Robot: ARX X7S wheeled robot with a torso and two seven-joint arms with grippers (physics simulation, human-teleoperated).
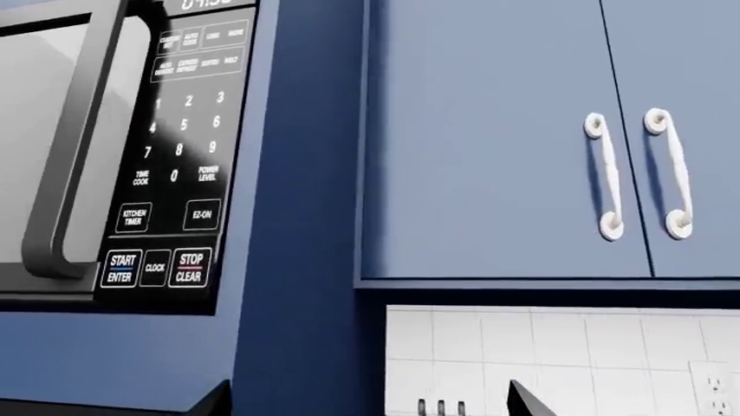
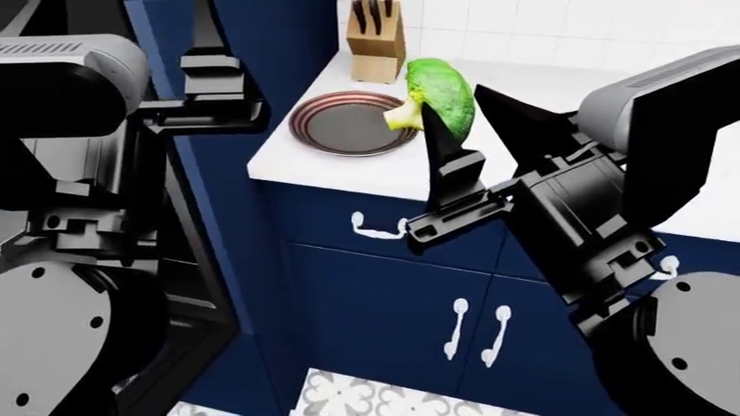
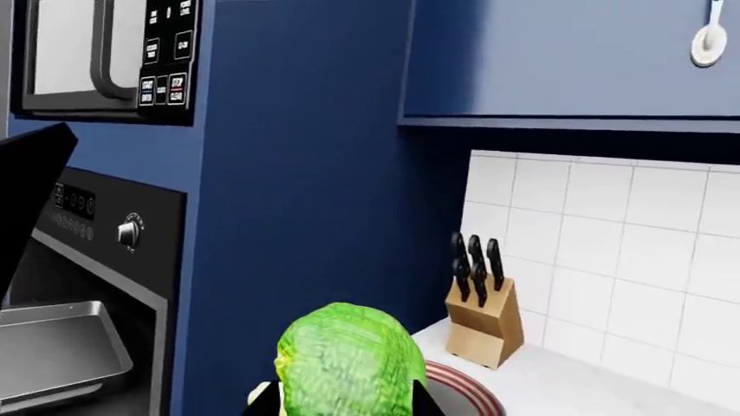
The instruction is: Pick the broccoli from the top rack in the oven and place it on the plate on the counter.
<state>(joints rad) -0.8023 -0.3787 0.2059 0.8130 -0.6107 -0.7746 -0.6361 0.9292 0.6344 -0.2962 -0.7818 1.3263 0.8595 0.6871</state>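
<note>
Right gripper (image 2: 457, 130): closed on the broccoli; one dark finger crossed in front of the floret in the head view and the other lay behind it. In the right wrist view the two fingertips showed on either side of the floret's base.
Broccoli (image 2: 441, 100): held in the air in front of the counter, still short of the plate; bright green head, with the pale stalk end turned toward the plate. In the right wrist view it (image 3: 348, 365) filled the foreground.
Plate (image 2: 350, 124): round, grey with dark red rings, flat on the counter near its left corner; nothing lay on it.
Counter (image 2: 347, 169): white top over navy cabinets with white handles (image 2: 379, 228).
Knife block (image 2: 377, 33): wooden, dark handles, against the tiled wall behind the plate.
Oven (image 3: 87, 234): black front with a knob (image 3: 131, 230); the cavity stood open, with a grey baking tray (image 3: 58, 348) inside.
Microwave (image 1: 116, 147): built in above the oven, keypad facing the left wrist camera.
Left gripper (image 2: 208, 78): raised beside the navy cabinet column, apart from the counter; its opening could not be told, and no object was seen in it.
</note>
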